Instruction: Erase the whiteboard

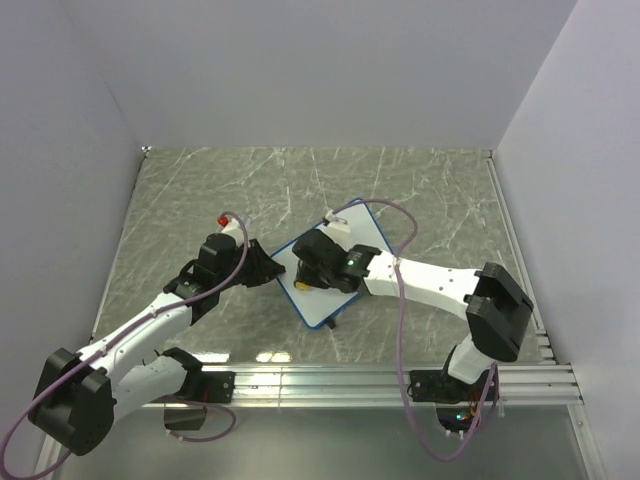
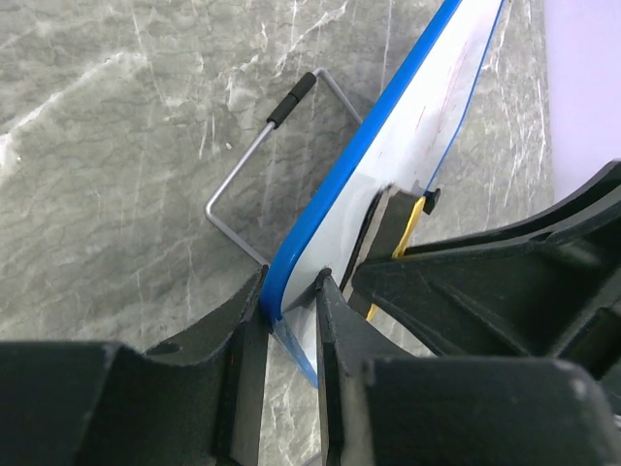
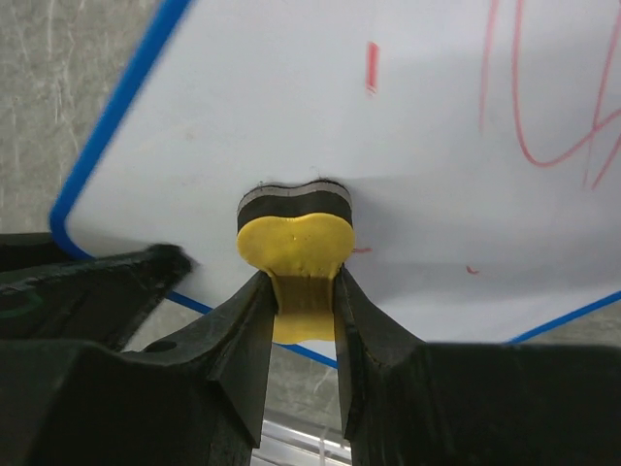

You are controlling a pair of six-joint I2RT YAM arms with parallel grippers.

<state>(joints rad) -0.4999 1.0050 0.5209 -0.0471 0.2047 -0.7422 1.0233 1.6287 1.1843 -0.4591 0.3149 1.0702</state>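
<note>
The whiteboard (image 1: 366,236) is white with a thin blue frame and stands tilted on the marble table, propped by a wire stand (image 2: 260,155). My left gripper (image 1: 272,272) (image 2: 291,282) is shut on its lower left blue edge. My right gripper (image 1: 306,272) (image 3: 302,279) is shut on a small yellow eraser (image 3: 294,243) (image 1: 300,287), whose dark pad presses against the board's white face (image 3: 291,97). Red scribble (image 3: 543,107) remains on the board to the right of the eraser, with small red flecks nearby. The yellow eraser (image 2: 412,218) also shows on the board's white face.
A small red-tipped white mount sits on my left wrist. A metal rail (image 1: 400,380) runs along the near table edge. Grey walls enclose the table on three sides.
</note>
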